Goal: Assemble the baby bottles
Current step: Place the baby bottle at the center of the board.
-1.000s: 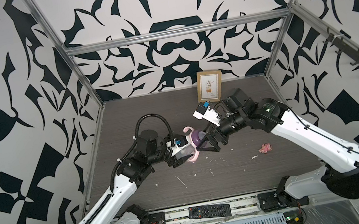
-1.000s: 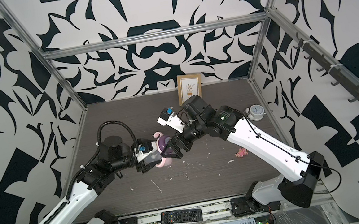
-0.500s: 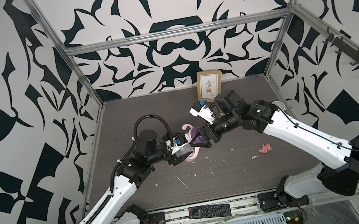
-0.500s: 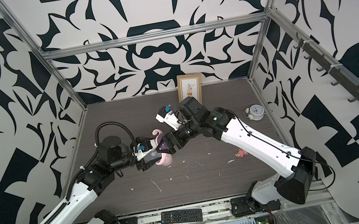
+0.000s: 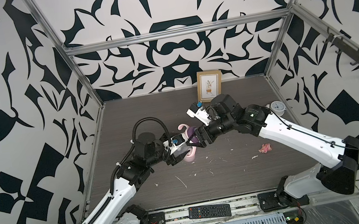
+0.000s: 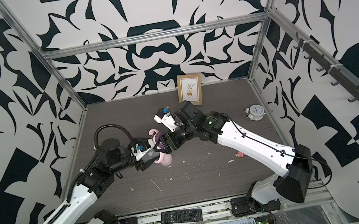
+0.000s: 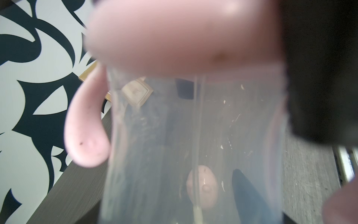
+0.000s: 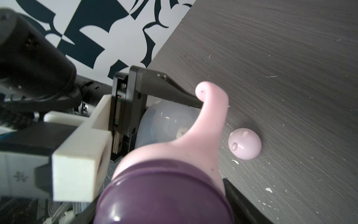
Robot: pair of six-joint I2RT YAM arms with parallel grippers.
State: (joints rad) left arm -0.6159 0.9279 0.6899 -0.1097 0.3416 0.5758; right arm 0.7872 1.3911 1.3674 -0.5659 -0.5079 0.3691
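Patterned enclosure (image 5: 162, 8), woodgrain tabletop (image 5: 235, 177); translucent bottle (image 7: 193, 145) just 9 o'clock of centre, clamped in left gripper (image 5: 177, 154); right gripper (image 5: 193, 137), in from 3 o'clock, straddles purple collar (image 5: 192, 130), jaws narrowing, grip unconfirmed. Collar tightening likely next.

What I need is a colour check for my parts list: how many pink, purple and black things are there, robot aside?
Pink: 3 (handle ring, domed cap, toy figure)
Purple: 1 (nipple collar)
Black: 1 (remote)
Total: 5
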